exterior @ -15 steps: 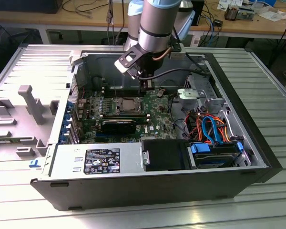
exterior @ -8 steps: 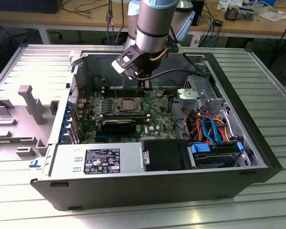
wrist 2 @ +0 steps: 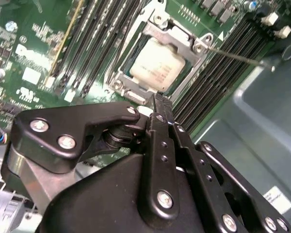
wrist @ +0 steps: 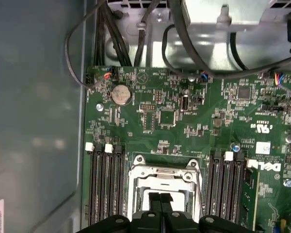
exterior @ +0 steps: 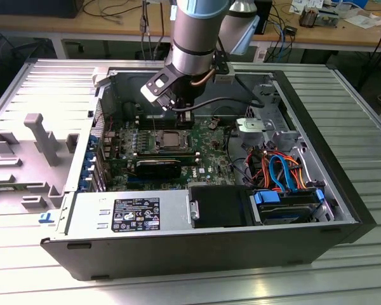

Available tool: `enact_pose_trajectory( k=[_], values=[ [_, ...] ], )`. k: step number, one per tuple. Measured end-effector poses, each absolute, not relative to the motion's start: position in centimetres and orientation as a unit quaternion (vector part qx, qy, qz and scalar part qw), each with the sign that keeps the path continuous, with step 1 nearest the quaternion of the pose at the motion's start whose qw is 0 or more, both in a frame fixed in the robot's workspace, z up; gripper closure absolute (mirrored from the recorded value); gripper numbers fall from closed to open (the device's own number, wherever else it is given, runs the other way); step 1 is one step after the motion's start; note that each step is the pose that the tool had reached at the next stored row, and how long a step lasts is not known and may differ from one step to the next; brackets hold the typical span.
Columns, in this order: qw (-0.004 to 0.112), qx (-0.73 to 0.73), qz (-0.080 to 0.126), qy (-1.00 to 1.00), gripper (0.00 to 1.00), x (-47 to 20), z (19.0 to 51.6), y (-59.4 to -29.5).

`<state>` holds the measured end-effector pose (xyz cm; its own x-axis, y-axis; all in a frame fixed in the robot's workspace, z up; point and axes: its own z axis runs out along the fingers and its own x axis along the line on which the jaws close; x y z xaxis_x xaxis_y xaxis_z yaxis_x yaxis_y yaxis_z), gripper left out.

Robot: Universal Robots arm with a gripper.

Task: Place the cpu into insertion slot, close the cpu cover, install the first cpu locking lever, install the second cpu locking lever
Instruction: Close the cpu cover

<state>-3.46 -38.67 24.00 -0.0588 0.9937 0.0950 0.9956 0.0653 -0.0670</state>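
The gripper, fingers pressed together, is seen over the cpu cover, flanked by black memory slots on the green motherboard.

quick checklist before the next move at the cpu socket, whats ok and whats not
1. cpu seated in the insertion slot: ok.
2. cpu cover down over the cpu: ok.
3. Locking lever latched: not ok, its rod sticks out across the memory slots.
4. gripper empty, fingers shut: ok.
5. gripper touching the slot's rim: cannot tell.
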Motion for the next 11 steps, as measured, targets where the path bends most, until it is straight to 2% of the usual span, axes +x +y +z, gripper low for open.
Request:
enact_pose_trajectory(
  k=[11],
  values=[
    [0.058,-0.682,-0.008,-0.729,0.89,-6.0,22.1,-38.7]
  ],
)
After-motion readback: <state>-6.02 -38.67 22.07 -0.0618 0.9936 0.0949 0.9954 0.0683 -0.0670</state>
